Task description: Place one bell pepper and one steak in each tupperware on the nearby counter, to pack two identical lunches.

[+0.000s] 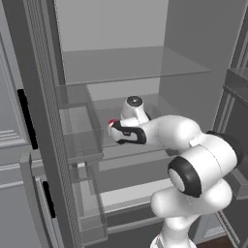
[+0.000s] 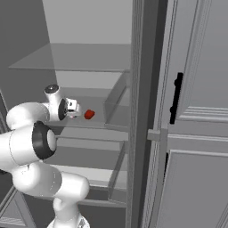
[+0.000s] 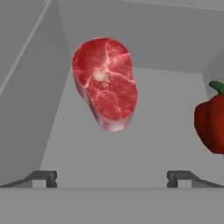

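We see the gripper (image 3: 112, 177) spread wide and empty inside the grey fridge, above a shelf (image 3: 144, 148) (smooth, grey) bearing a steak (image 3: 105, 83) and, apart, a pepper (image 3: 211, 122).

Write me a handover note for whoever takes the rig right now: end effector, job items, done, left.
End effector: open, empty, reaching into the fridge along a grey shelf.
Steak: lies on that shelf just ahead of the fingertips, untouched.
Bell pepper: red, on the same shelf, at the right of the hand view, apart from the steak; also visible in the right base view.
Done: nothing picked yet, as far as can be seen.
Left: grasp the steak, carry it to a tupperware, then the rest of both lunches.
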Controlling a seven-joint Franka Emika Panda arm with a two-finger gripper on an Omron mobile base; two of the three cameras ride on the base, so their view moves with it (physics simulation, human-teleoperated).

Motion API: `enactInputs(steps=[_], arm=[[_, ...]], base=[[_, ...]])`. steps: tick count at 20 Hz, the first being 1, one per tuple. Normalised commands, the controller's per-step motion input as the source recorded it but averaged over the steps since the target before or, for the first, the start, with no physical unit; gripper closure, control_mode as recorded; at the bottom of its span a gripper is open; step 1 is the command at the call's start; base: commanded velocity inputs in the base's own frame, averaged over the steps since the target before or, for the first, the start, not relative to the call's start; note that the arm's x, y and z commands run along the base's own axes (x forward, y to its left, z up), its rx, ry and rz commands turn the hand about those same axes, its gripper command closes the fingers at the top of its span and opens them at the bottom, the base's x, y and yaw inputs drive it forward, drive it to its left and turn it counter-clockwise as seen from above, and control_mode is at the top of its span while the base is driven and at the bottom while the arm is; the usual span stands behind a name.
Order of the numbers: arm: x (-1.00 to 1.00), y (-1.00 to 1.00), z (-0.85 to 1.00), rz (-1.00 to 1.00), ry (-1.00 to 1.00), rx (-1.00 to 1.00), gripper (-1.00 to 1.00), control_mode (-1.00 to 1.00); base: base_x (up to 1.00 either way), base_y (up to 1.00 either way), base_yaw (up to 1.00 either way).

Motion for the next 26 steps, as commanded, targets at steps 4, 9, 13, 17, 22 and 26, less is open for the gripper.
enactInputs(steps=[4, 9, 13, 17, 22, 26], arm=[[0.40, 0.01, 0.00, 0.11, 0.02, 0.00, -1.00, -1.00], [0.44, 0.07, 0.00, 0.10, 0.03, 0.00, -1.00, -1.00], [0.39, 0.00, -0.03, 0.01, 0.02, 0.00, -1.00, -1.00], [0.25, 0.01, -0.19, 0.00, 0.04, 0.00, -1.00, -1.00], [-0.06, 0.05, -0.24, 0.00, 0.02, 0.00, -1.00, -1.00], [-0.07, 0.14, -0.11, 0.00, 0.00, 0.00, -1.00, -1.00]], base=[[0.00, 0.00, 0.00], [0.00, 0.00, 0.00], [0.00, 0.00, 0.00], [0.00, 0.00, 0.00], [0.00, 0.00, 0.00], [0.00, 0.00, 0.00]])
